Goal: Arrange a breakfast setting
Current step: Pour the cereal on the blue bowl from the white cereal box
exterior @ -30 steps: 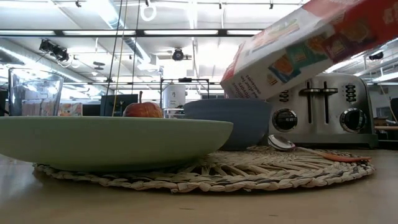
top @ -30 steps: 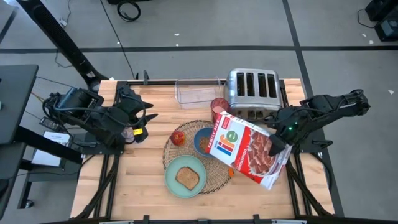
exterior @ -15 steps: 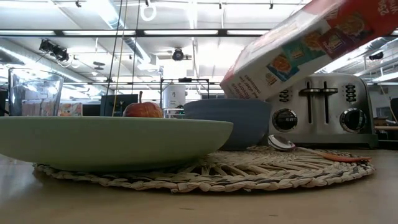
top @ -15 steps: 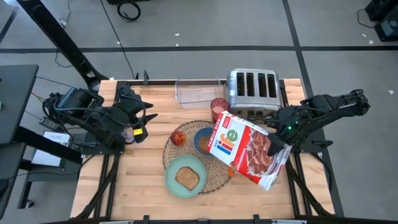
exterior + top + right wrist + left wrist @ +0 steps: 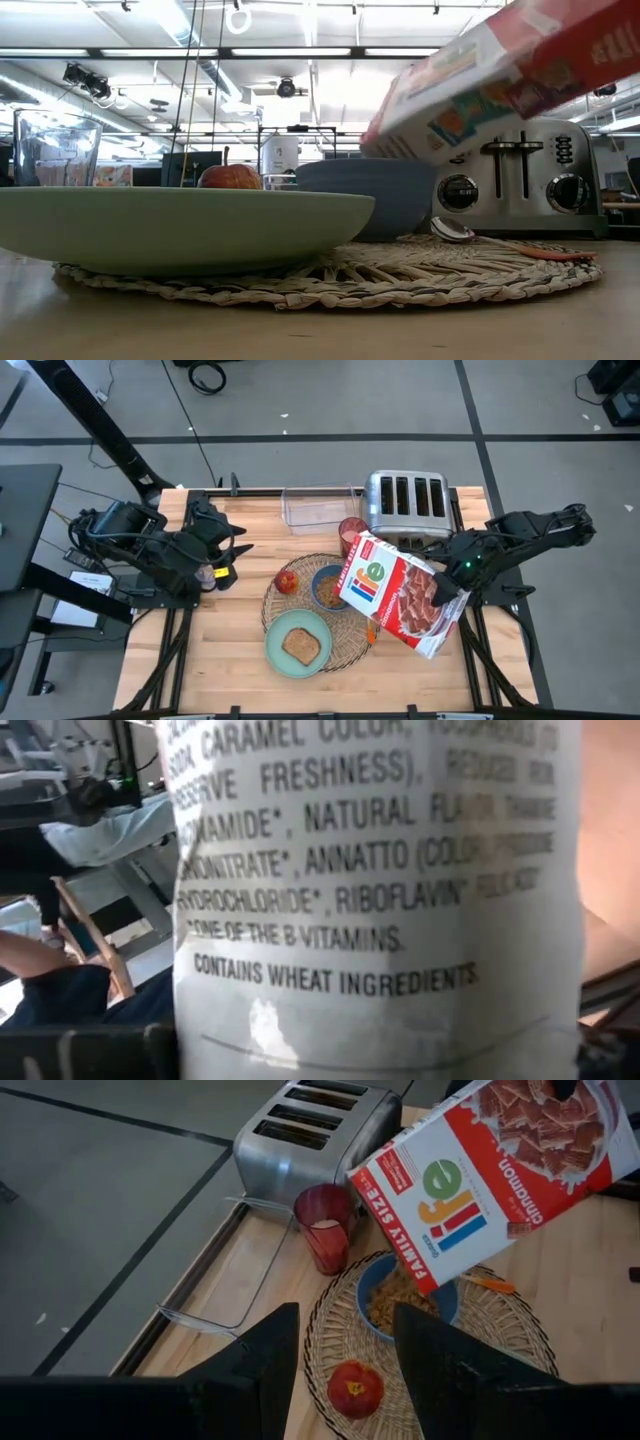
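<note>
My right gripper (image 5: 442, 586) is shut on a red cereal box (image 5: 398, 596), held tilted with its top end (image 5: 352, 565) above the blue bowl (image 5: 325, 590), which has cereal in it. The bowl stands on the round wicker placemat (image 5: 345, 650) with the red apple (image 5: 287, 581), the mint-green plate (image 5: 275, 650) bearing the toast slice (image 5: 300, 646), and the orange-handled spoon (image 5: 372, 633). The pink cup (image 5: 350, 530) stands behind the mat. My left gripper (image 5: 232, 557) is open and empty at the table's left; its wrist view shows its fingers apart (image 5: 345, 1370). My right gripper holds the cereal box by its far long side (image 5: 370, 920), toward the bottom half, coming from the table's right. One finger (image 5: 440, 588) lies on the printed front; the other is hidden under the box. The box is lifted clear, its top end lower and pointing at the bowl.
A chrome four-slot toaster (image 5: 405, 500) stands at the far right, just behind the box. A clear rectangular bin (image 5: 320, 508) lies at the far edge beside it. Bare wood shows at the near left (image 5: 220, 650) of the table.
My right gripper has drawn the cereal box a little toward the table's right and far edges and turned it. The box's top end has come off the bowl's right part, and more of the bowl and its cereal shows.
</note>
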Motion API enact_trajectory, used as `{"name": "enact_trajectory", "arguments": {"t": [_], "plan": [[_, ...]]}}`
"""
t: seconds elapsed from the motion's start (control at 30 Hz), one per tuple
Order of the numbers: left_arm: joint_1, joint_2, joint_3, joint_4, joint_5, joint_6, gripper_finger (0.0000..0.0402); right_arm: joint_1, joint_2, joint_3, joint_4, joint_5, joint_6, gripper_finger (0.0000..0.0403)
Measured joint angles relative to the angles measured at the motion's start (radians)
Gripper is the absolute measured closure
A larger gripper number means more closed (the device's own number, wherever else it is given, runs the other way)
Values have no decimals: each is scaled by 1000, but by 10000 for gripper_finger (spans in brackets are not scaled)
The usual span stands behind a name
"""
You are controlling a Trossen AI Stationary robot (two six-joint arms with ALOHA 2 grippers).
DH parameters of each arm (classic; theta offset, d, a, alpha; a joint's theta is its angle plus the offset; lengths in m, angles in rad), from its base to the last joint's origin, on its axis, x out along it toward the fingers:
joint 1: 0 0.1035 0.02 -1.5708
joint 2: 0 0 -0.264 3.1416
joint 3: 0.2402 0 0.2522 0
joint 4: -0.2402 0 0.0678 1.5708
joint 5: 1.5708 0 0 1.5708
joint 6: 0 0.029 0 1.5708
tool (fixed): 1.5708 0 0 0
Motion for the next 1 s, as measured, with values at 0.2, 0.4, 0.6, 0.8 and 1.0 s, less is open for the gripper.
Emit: {"name": "enact_trajectory", "arguments": {"t": [0.2, 0.4, 0.6, 0.8, 1.0], "plan": [[0, -5, 0, 7, 1, -4, 230, 2, -38, 0, -9, 44, -77, 190], [27, -27, 1, 139, 83, 22, 230, 2, -40, 1, -128, 47, -230, 190], [82, -49, 1, 297, 160, 83, 230, 2, -36, 1, -178, 64, -429, 190], [121, -77, 1, 455, 210, 104, 230, 2, -37, 0, -253, 144, -563, 190], [130, -115, 1, 568, 211, 107, 230, 2, -43, 0, -277, 183, -700, 190]]}}
